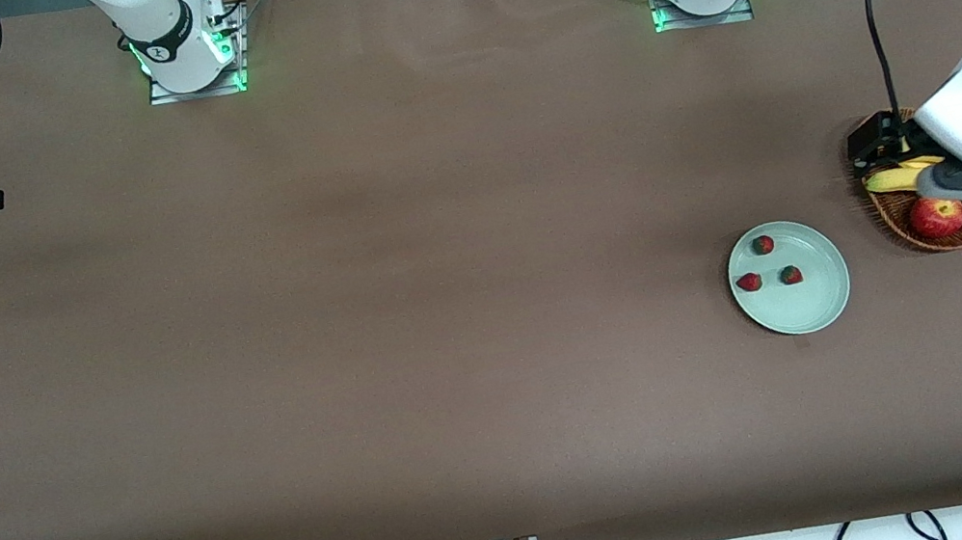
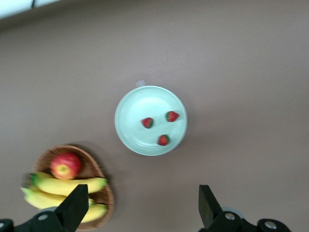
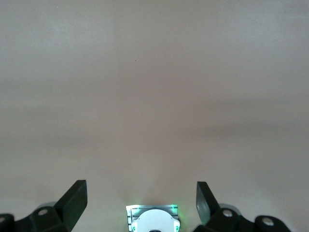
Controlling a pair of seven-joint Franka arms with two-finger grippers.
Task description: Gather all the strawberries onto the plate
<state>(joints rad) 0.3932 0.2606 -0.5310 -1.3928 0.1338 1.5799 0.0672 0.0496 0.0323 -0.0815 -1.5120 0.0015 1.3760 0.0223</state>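
Your left gripper (image 2: 140, 212) has its jaws wide apart and holds nothing; it hangs over the wicker basket (image 1: 899, 224) with the apple (image 1: 937, 216) and bananas (image 1: 896, 179). All three strawberries (image 1: 762, 244) lie on the green plate (image 1: 823, 301), which sits on the worktop (image 1: 411, 321) beside the basket. So the job looks done, I think. Lift the arm straight up and go slow, so you do not bump the basket or plate. Your right gripper (image 3: 141, 203) waits with its jaws apart over the bare worktop, well away from the plate.
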